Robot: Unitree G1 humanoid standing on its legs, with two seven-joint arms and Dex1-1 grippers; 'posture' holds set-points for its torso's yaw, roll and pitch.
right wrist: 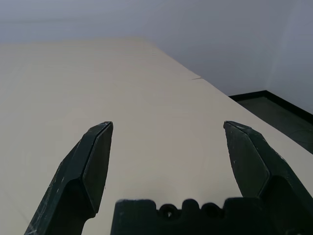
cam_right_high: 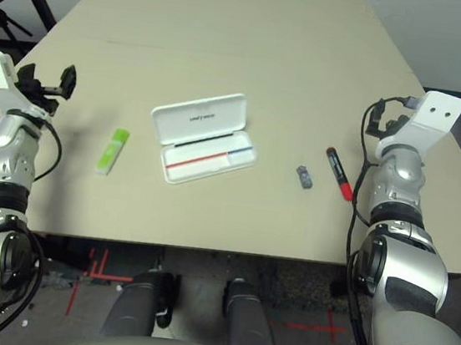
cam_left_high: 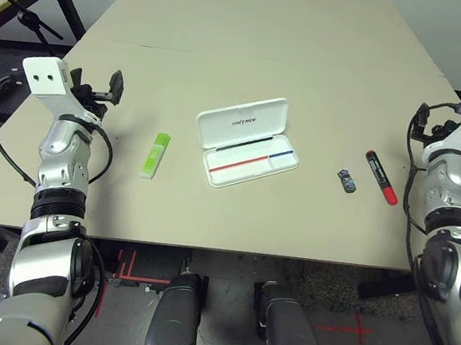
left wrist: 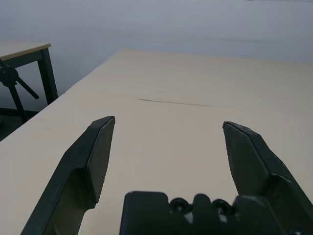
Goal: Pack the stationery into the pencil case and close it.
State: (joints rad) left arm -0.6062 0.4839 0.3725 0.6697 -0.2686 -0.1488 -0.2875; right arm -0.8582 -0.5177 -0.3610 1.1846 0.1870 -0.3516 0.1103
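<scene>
None of the three items is packed yet: the pencil case [cam_left_high: 248, 142] lies open mid-worktop with a red-and-blue pencil in its tray, the highlighter [cam_left_high: 155, 155] toward the left edge, the dark block [cam_left_high: 346, 180] and the red marker [cam_left_high: 381, 177] toward the right edge. All three items and the closing remain. The left end effector [left wrist: 168, 142] and right end effector [right wrist: 167, 139] hover spread and empty; nothing blocks the way

Beige table [cam_left_high: 312, 56], dark floor [cam_left_high: 144, 259]
</scene>
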